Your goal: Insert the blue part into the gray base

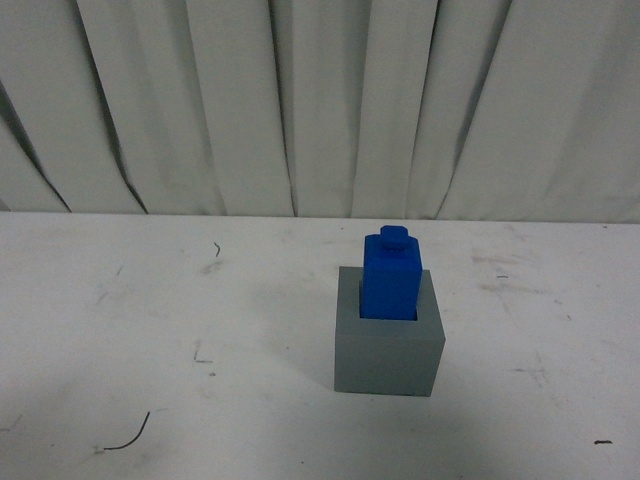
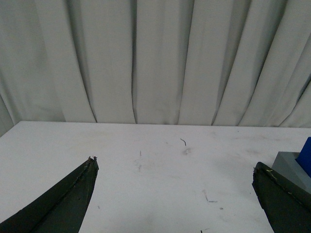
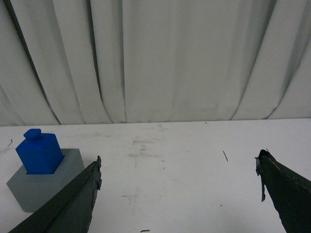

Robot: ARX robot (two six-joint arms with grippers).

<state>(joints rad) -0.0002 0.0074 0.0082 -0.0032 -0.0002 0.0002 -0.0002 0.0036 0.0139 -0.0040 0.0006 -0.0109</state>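
Observation:
The blue part (image 1: pixel 392 275) stands upright in the square recess of the gray base (image 1: pixel 389 355), stud on top, on the white table right of centre in the front view. Neither arm shows in that view. The right wrist view has the blue part (image 3: pixel 39 152) seated in the gray base (image 3: pixel 39 187) off to one side of my right gripper (image 3: pixel 179 162), which is open and holds nothing. In the left wrist view my left gripper (image 2: pixel 175 165) is open and empty too, with a corner of the gray base (image 2: pixel 289 165) and a sliver of the blue part (image 2: pixel 306 156) past one finger.
The white table (image 1: pixel 180 330) is scuffed, with small dark marks and a thin curved scrap (image 1: pixel 128 437) near its front left. White pleated curtains (image 1: pixel 300 100) hang behind the table's far edge.

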